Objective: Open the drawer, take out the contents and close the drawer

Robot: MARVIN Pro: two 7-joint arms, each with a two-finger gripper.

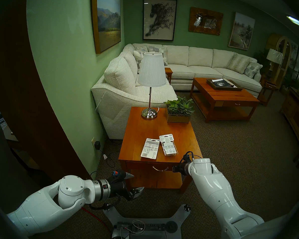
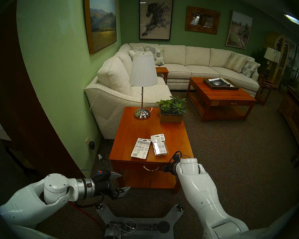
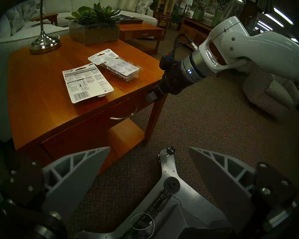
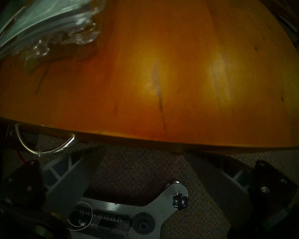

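I judge the step in hand to be closing the drawer (image 1: 154, 166): it looks nearly or fully pushed in under the worktop (image 1: 155, 128), and both contents already lie on top, the white 3M card (image 1: 150, 148) just beside the clear blister pack (image 1: 168, 146). The right gripper (image 4: 143, 164) sits just off the worktop's front edge, to the right of the silver bail handle (image 4: 43, 145), jaws spread wide and holding nothing. The left gripper (image 3: 148, 166) hangs back near the front left corner, also wide open and empty. To finish well, I would press flat on the drawer front beside the handle, push straight in, avoid hooking the bail, and keep clear of the packs above.
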